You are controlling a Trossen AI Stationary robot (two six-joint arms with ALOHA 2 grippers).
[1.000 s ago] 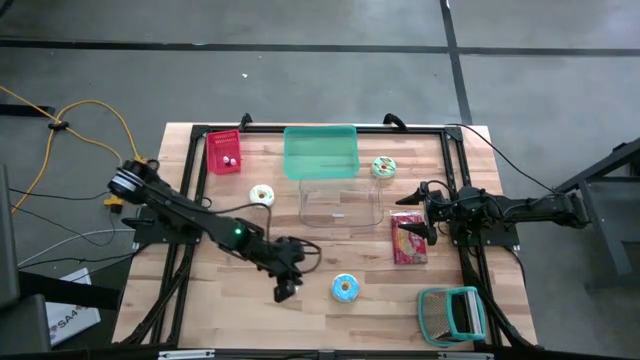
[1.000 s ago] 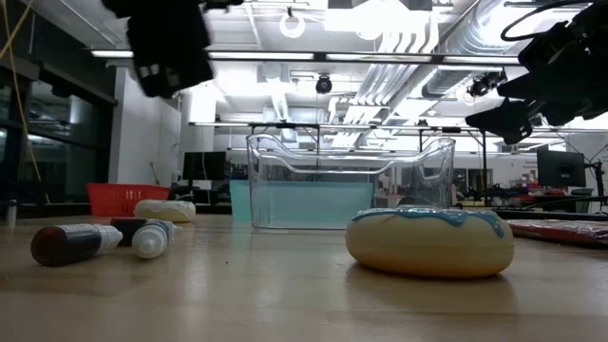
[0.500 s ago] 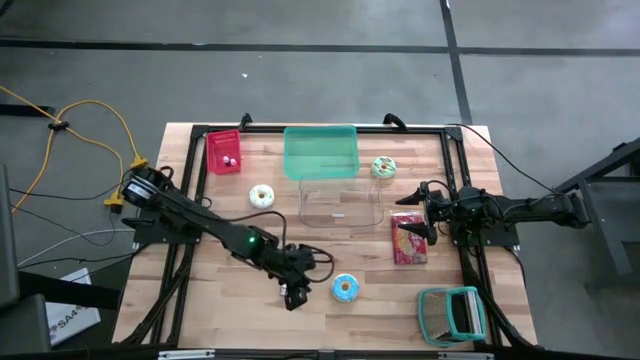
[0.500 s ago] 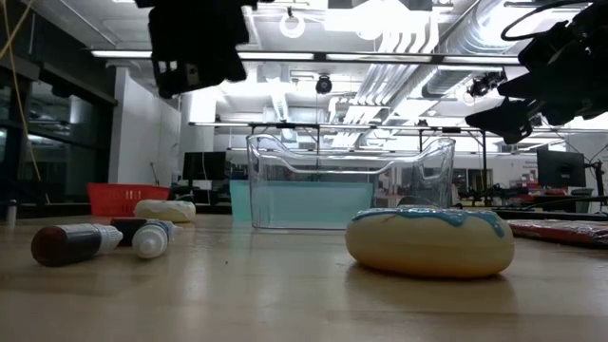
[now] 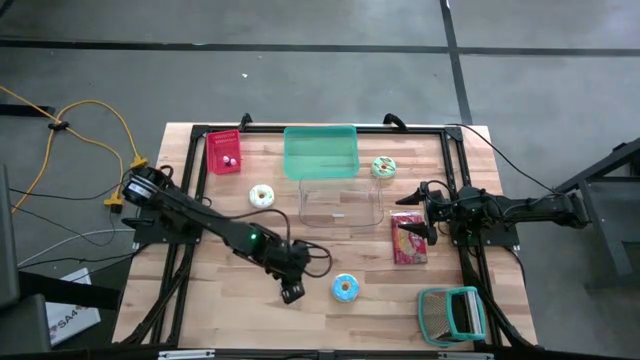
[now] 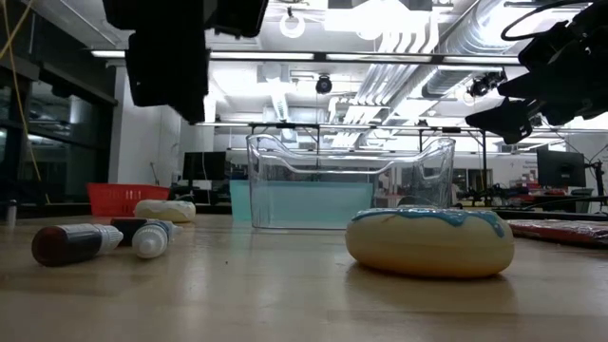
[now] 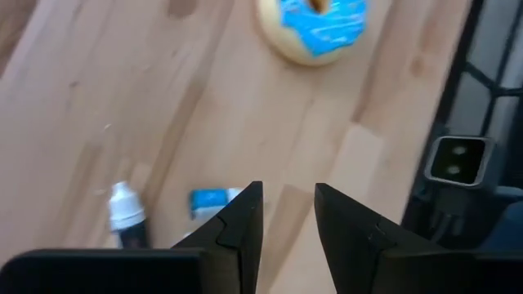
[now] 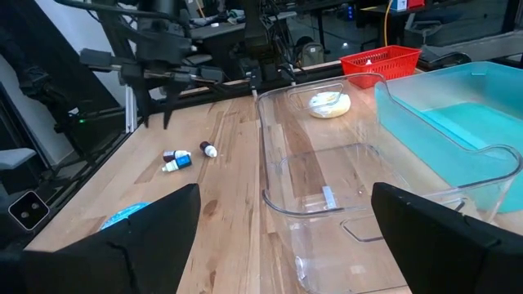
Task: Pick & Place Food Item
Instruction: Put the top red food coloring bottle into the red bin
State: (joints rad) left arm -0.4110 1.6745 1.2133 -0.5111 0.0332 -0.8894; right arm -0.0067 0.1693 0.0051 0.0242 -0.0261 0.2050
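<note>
A blue-iced donut lies flat on the wooden table near the front edge. My left gripper hangs above the table just left of it, pointing steeply down. Its fingers stand a narrow gap apart with only bare wood between them. Three small bottles lie on their sides below it. A white-iced donut and a green-iced donut lie farther back. My right gripper waits wide open at the right, beside the clear container.
A teal tub lies behind the clear container. A red basket stands at the far left, a red packet at the right and a teal rack at the near right corner. Black frame rails run along the table's sides.
My left arm has come down a little closer to the table. Its gripper has tipped to point more steeply down and has rolled somewhat. It now looms larger in the low view. Nothing on the table has moved.
</note>
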